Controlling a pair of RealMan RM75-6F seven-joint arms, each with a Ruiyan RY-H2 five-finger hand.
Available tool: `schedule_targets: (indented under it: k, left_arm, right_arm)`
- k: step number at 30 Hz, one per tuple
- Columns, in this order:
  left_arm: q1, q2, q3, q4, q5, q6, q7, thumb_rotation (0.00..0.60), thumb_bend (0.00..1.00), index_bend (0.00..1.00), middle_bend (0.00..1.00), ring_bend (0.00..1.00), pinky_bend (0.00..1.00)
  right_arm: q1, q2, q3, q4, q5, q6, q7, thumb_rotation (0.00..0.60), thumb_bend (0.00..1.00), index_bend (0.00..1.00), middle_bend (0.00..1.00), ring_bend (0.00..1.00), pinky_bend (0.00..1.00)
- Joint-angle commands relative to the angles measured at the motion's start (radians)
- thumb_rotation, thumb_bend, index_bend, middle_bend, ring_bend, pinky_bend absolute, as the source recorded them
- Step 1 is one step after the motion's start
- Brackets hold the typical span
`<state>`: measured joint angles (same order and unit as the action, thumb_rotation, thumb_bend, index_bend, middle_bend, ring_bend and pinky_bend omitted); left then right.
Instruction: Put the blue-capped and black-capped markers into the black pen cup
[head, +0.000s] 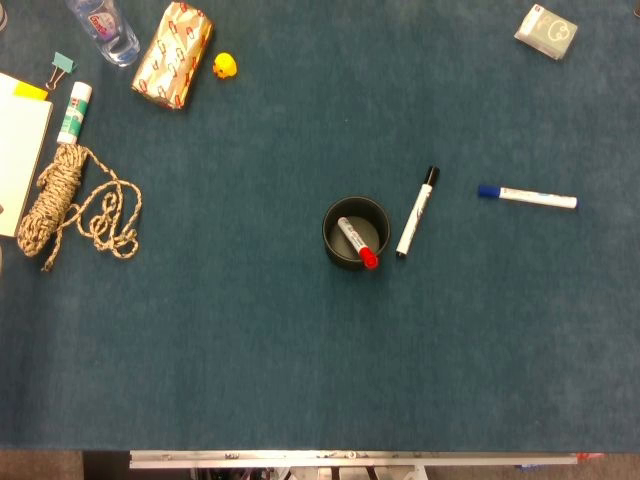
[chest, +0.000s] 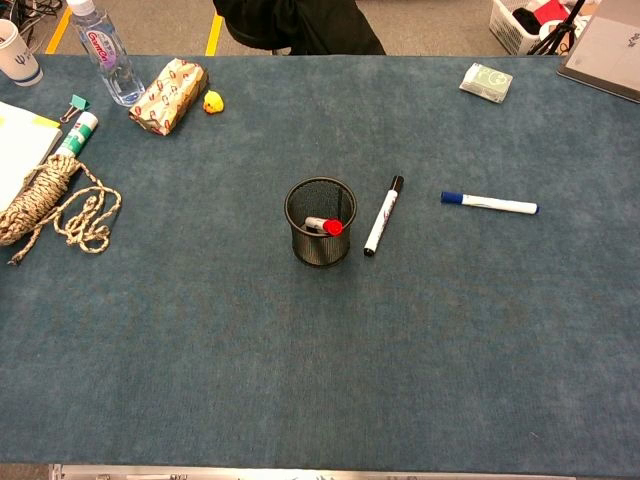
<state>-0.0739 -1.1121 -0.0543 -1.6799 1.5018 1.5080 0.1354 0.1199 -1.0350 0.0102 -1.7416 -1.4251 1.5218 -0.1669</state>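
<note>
A black mesh pen cup (head: 355, 235) (chest: 320, 222) stands near the middle of the blue table cover, with a red-capped marker (head: 357, 243) (chest: 325, 225) leaning inside it. Just to its right lies the black-capped marker (head: 417, 211) (chest: 383, 215), flat on the cloth, cap pointing away from me. Further right lies the blue-capped marker (head: 527, 196) (chest: 489, 203), cap toward the cup. Neither hand shows in the head view or the chest view.
At the far left lie a coil of rope (chest: 48, 199), a glue stick (chest: 77, 133), a binder clip (chest: 76, 104) and a notepad (head: 18, 150). A water bottle (chest: 105, 50), a wrapped box (chest: 167, 94) and a yellow duck (chest: 213, 102) sit at the back left. A small packet (chest: 486, 82) lies back right.
</note>
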Motion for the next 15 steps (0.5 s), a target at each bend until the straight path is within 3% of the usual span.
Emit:
schedule_targets:
  k: [1, 7, 15]
  left_arm:
    - [0.001, 0.003, 0.003, -0.004, -0.005, -0.004, 0.003, 0.600, 0.42, 0.36, 0.33, 0.32, 0.25]
    - [-0.003, 0.007, 0.007, -0.017, -0.011, -0.017, 0.010, 0.600, 0.42, 0.36, 0.33, 0.32, 0.25]
    - [0.003, 0.023, 0.016, -0.037, -0.018, -0.021, 0.012, 0.600, 0.42, 0.36, 0.33, 0.32, 0.25]
  right_arm:
    - [0.002, -0.004, 0.003, -0.001, -0.007, -0.009, -0.002, 0.600, 0.10, 0.40, 0.39, 0.23, 0.23]
    - [0.035, -0.013, 0.012, -0.018, -0.056, -0.051, -0.024, 0.600, 0.10, 0.40, 0.39, 0.23, 0.23]
    - [0.159, -0.094, 0.048, 0.038, -0.036, -0.238, -0.133, 0.600, 0.17, 0.42, 0.39, 0.23, 0.23]
